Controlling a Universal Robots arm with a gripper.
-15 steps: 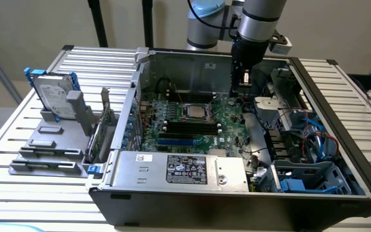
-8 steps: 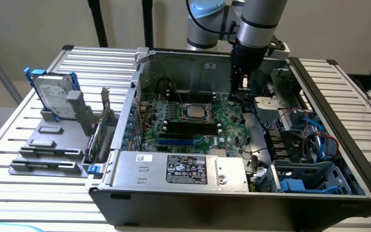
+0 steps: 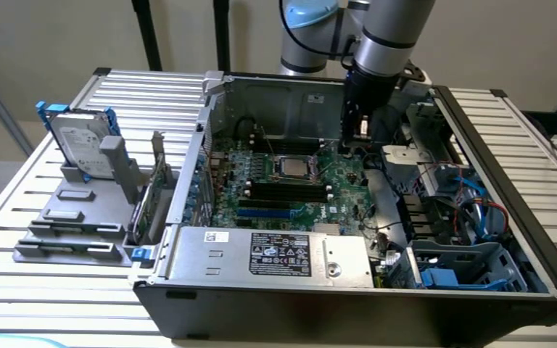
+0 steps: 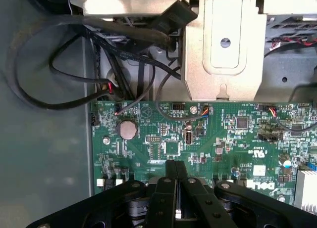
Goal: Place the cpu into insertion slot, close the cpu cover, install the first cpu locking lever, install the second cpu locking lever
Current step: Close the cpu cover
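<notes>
Slatted metal table (image 3: pixel 8 239) carries, at the exterior view's left, a hard drive (image 3: pixel 77 141) standing upright on a grey fixture (image 3: pixel 75 225), well apart from the open case's left wall (image 3: pixel 201 156). A green motherboard (image 3: pixel 341 190) lies flat inside. The silver-rimmed insertion slot (image 3: pixel 289 167) sits mid-board with free room above it; a processor chip lies in it. Just to its right the gripper (image 3: pixel 356 145) hangs near the rear wall, fingers (image 4: pixel 166 188) clenched together, nothing seen between them. Cables and a blue-fitted drive cage (image 3: pixel 472 264) crowd the right edge.
</notes>
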